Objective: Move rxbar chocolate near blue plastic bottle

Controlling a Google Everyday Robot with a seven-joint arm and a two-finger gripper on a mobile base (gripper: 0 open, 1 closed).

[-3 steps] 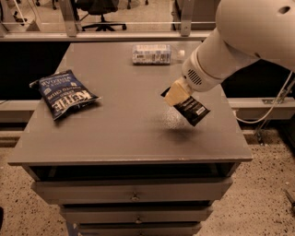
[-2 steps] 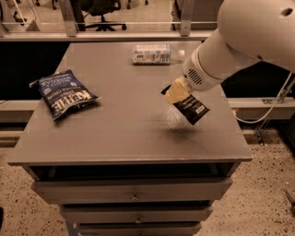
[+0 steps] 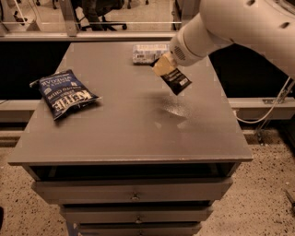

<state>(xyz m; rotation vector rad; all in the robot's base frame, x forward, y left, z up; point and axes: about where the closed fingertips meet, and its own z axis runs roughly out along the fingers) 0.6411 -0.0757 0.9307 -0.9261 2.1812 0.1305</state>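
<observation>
gripper [image 3: 162, 65]: grasping flat black-brown rxbar chocolate wrapper [image 3: 177, 81] above grey table [image 3: 138, 138]
clear blue-label plastic bottle [image 3: 146, 53]: lying just behind

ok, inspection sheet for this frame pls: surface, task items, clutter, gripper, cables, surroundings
Surface: grey table top, with a shadow under the raised bar.
Job's things: rxbar chocolate, held tilted above the table; blue plastic bottle, lying on its side at the far edge.
Clutter: blue chip bag, lying flat on the left side.
Gripper: gripper, over the far right of the table, shut on the bar's upper end.
Cables: white cable, hanging right of the table.
Surroundings: drawers below; office chair behind; speckled floor.
</observation>
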